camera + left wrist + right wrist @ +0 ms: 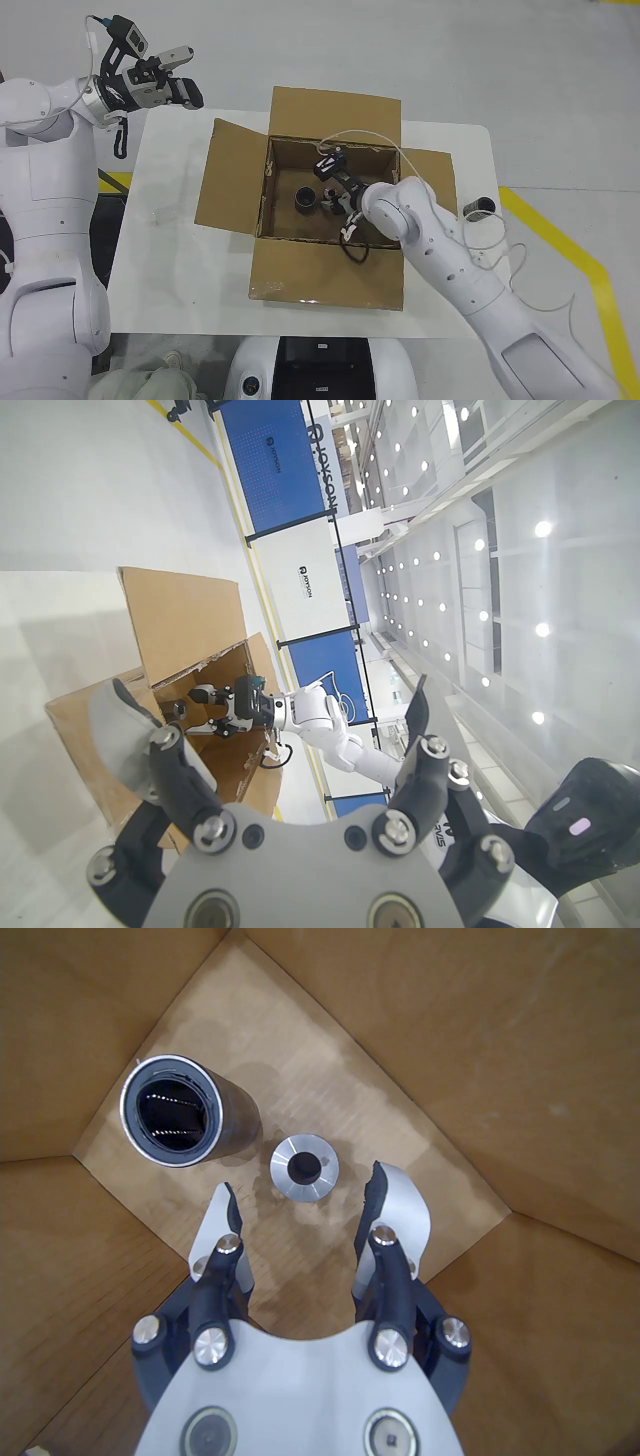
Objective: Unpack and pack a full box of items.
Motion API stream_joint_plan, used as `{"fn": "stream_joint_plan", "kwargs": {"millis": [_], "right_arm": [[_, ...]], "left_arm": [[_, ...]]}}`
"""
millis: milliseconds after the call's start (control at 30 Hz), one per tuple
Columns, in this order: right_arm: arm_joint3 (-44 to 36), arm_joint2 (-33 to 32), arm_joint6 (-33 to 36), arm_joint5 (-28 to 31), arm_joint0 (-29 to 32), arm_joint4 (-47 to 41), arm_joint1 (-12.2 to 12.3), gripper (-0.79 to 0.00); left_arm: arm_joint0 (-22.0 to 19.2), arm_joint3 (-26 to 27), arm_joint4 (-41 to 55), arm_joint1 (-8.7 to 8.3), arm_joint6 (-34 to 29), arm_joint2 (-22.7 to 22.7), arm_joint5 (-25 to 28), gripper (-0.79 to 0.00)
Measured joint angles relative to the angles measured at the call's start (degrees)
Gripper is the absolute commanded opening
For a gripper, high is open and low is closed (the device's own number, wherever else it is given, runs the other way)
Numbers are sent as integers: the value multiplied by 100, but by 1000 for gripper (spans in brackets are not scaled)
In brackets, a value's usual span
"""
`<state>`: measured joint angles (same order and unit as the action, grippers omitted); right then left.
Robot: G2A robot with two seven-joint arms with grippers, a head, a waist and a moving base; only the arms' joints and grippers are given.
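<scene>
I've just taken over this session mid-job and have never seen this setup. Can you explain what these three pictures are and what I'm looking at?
It is a two-armed robot at a white table. The top view looks down from above the arms; the other two pictures come from a camera on each wrist. An open cardboard box stands on the table. The right gripper is inside it, open and empty, above a small metal ring. A dark tube stands upright beside the ring. A second dark tube sits on the table outside the box, on the right arm's side. The left gripper is open and holds nothing, near the table's far corner.
</scene>
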<state>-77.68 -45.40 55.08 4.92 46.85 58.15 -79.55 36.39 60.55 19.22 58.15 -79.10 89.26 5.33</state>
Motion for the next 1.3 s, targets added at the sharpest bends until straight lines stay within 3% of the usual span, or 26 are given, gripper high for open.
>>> {"fn": "stream_joint_plan", "kwargs": {"millis": [267, 533, 633, 767, 900, 1133, 1300], "right_arm": [[460, 107, -67, 69, -236, -154, -113, -249], [941, 261, -155, 158, -494, -324, -254, -271], [1080, 306, -184, 195, -564, -373, -298, -314], [1262, 385, -205, 265, -659, -410, -363, -468], [1332, 432, -210, 304, -701, -394, -402, -785], [1224, 382, -153, 294, -686, -285, -404, -785], [722, 193, 5, 216, -513, -106, -320, -785]], "left_arm": [[0, 0, 0, 0, 0, 0, 0, 0], [0, 0, 0, 0, 0, 0, 0, 0], [0, 0, 0, 0, 0, 0, 0, 0], [0, 0, 0, 0, 0, 0, 0, 0], [0, 0, 0, 0, 0, 0, 0, 0], [0, 0, 0, 0, 0, 0, 0, 0], [0, 0, 0, 0, 0, 0, 0, 0]]}}
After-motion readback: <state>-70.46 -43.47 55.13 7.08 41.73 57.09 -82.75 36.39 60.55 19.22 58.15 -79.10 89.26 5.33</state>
